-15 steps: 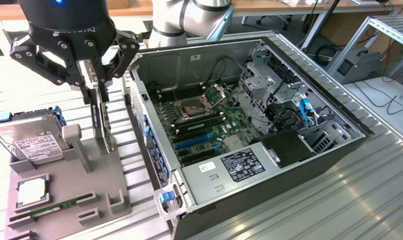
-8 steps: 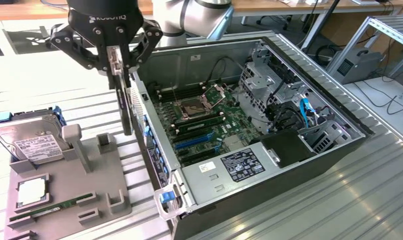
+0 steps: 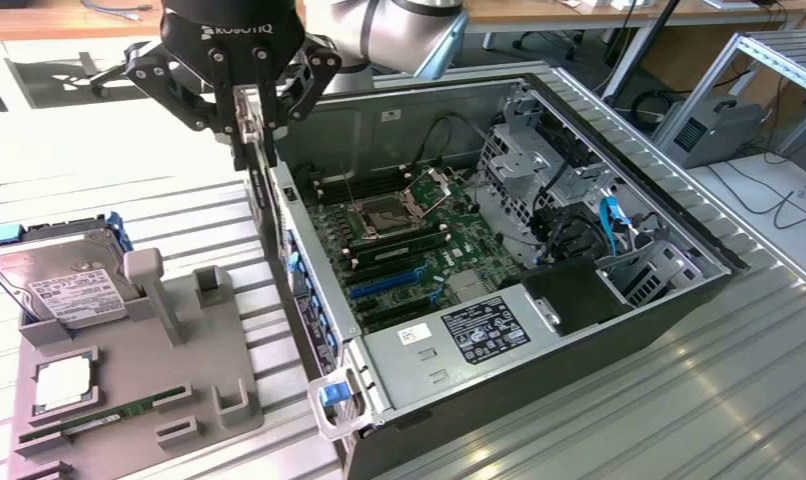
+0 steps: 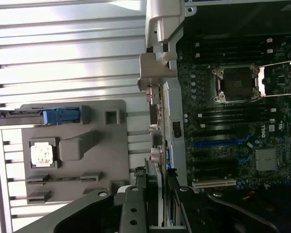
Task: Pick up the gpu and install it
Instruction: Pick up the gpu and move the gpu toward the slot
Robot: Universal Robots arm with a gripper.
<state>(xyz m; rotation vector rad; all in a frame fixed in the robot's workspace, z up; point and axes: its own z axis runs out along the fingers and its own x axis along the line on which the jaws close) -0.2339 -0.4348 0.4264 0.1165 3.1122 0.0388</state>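
1. Closest to the exterior camera, on the slatted worktop [image 3: 670, 400], you have a gray holder [image 3: 176, 380] at that view's left. It carries a hard drive [image 3: 63, 285] standing on edge, a square processor chip [image 3: 63, 383] and a green RAM stick [image 3: 103, 415].
2. Just beside the holder, toward the exterior view's right, the open computer case [image 3: 577, 390] lies on its side. Its motherboard [image 3: 417, 250] faces up, showing an empty processor socket [image 3: 383, 215] and blue card slots [image 3: 383, 285].
3. Farther back, your claw [image 3: 250, 122] hangs over the case wall nearest the holder. It is clenched on the gpu [image 3: 255, 165], which hangs upright and edge-on beneath it.
4. The card is up at that wall, not seated in any slot. You cannot tell whether its lower end touches the wall.
5. From the wrist, you see the gpu [image 4: 153, 174] pinched between the fingers [image 4: 131, 208], with the holder to one side and the motherboard to the other.
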